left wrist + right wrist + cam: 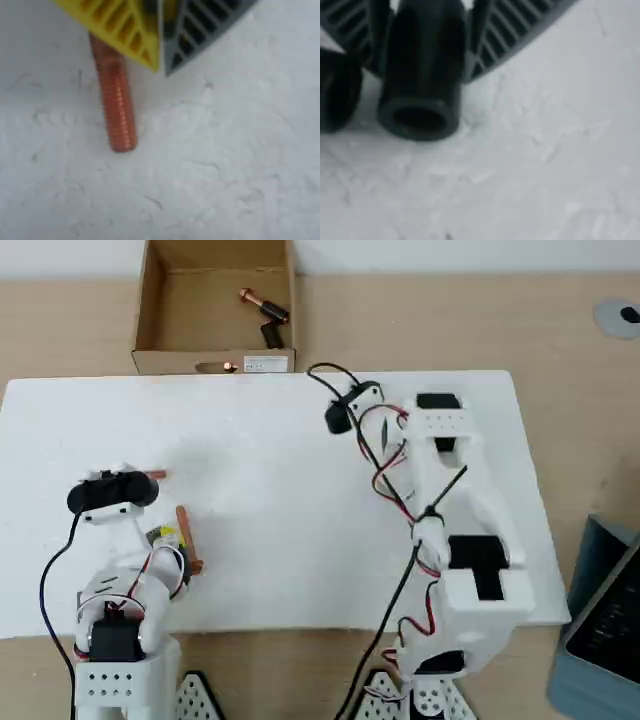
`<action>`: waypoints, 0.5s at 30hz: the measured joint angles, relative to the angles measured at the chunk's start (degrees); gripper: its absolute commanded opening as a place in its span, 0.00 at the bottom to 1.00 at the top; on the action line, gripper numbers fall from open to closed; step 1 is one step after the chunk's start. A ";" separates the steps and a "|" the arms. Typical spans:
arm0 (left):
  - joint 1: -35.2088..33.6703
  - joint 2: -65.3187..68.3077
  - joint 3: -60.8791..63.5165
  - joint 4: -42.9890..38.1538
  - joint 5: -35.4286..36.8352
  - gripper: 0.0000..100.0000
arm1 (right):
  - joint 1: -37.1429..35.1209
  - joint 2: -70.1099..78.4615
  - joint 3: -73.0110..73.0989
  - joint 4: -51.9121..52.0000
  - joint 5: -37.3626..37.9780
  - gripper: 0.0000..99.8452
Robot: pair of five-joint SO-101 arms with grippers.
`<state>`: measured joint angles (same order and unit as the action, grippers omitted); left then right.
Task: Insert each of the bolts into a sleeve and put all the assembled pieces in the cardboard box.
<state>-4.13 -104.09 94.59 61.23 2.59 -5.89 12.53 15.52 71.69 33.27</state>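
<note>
Beside a ridged copper bolt (116, 107), the left gripper (161, 69) is closed on nothing. The right gripper (425, 60) squeezes a smooth, round black sleeve (420, 107) over bumpy white foam (225, 165).

Tally:
- Brown cardboard box (150, 315) x1.
- Threaded copper bolt x4: bolt (250, 298) in the box, bolt (218, 367) at its front wall, bolt (155, 476) and bolt (189, 540) on the white foam sheet (280, 540) (x1).
- Black tubular sleeve x4: sleeve (278, 313) and sleeve (272, 336) in the box, sleeve (420, 75) and sleeve (337, 95) in the right wrist view.
- White robot arm x2: left arm (120, 590), right arm (470, 540).
- Wooden bench (60, 330) x1.
</note>
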 measured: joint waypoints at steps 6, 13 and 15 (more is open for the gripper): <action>0.00 0.00 0.00 0.00 0.00 0.00 | -0.97 -3.25 -4.13 5.80 -3.16 0.01; 0.00 0.00 0.00 0.00 -0.09 0.00 | -2.37 -16.26 -5.10 13.36 -6.07 0.01; 0.00 0.00 0.00 0.00 -0.09 0.00 | -2.29 -20.13 -5.10 16.09 -8.09 0.01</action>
<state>-4.13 -104.09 94.59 61.23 2.51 -8.18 -7.60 10.42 87.78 25.19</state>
